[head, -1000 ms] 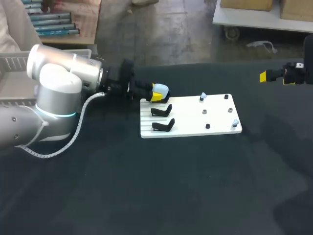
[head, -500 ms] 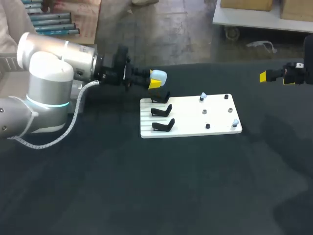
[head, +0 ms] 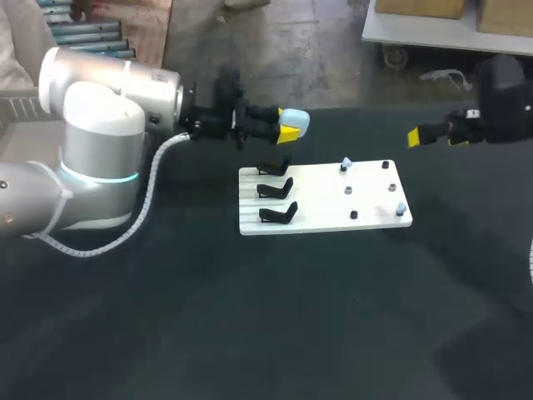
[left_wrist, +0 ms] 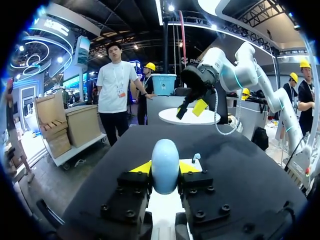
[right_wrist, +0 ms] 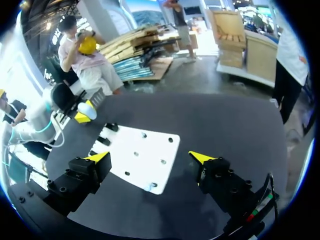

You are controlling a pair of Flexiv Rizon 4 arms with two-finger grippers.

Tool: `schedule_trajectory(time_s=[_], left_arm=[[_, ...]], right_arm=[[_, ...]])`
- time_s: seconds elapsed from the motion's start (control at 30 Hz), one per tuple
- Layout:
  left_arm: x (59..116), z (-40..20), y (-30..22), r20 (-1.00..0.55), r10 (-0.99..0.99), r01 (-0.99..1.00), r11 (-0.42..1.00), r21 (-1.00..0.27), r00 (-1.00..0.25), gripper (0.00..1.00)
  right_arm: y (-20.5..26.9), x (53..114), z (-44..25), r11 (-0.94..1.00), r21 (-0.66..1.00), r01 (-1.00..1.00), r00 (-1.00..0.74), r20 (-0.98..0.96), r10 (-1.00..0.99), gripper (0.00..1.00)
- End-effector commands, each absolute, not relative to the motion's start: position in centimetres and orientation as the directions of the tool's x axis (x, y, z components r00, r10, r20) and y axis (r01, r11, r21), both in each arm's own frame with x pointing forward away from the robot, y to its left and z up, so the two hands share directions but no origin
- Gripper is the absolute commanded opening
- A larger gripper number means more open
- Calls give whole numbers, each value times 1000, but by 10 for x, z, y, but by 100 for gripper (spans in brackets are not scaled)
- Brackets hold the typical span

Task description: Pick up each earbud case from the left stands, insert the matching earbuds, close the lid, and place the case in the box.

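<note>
case: pale blue earbud case point(head: 298, 119), rounded pebble shape, in the air over the table's point(head: 250, 333) far side, just past the far-left corner of the white board point(head: 333, 218)
left claw: left gripper point(left_wrist: 165, 169) clenched on the case, yellow tips pressing its two flanks, rounded end sticking out ahead of the fingers
right claw: right gripper point(right_wrist: 150, 157) released, fingers spread wide, nothing between them; hangs over the table's far right, well apart from the case
stands: three black stands point(head: 275, 188) in a column at the board's left end, all bare
earbuds: two small pale blue earbuds among empty dark and grey holders point(head: 346, 164) spread over the board's right half; too small to match to the case by shape, colour the only cue
box: not identifiable in any view
lid: cannot tell whether raised or down
weight: probably light, no strain on the grip
stiffness: likely hard plastic shell, no give under the pads
slip: smooth curved surface, likely slippery; prone to squirting out or rotating if pinched near a rounded end
hold: across the two widest flanks, low on the body, pads off the lid seam so the hinge stays free
care: hinge and lid probably the weak spot; moderate squeeze only
</note>
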State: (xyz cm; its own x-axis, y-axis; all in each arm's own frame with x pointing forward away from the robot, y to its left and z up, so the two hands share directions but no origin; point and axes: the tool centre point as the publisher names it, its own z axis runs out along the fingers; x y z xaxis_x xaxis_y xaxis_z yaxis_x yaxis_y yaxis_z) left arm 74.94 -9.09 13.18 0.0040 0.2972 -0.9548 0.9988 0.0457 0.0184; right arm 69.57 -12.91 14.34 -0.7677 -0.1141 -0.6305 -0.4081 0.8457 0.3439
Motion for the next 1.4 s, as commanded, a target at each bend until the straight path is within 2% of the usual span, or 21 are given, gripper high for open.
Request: schedule_trajectory(time_s=[0.03, 0.37, 0.67, 1.4], left_arm=[[748, 134, -107, -954, 298, 997, 75, 36, 12, 0], [750, 132, -144, -944, 328, 997, 51, 52, 33, 0], [748, 132, -156, -940, 339, 998, 29, 55, 42, 0], [735, 136, -162, -945, 323, 998, -8, 57, 57, 0]], right_arm=[[-117, 708, 138, 813, 378, -442, -769, -626, -127, 100], [-80, 712, 138, 771, 394, -501, -767, -615, -184, 100], [-61, 720, 140, 738, 404, -541, -756, -618, -216, 100], [-50, 739, 141, 723, 409, -556, -753, -616, -230, 100]])
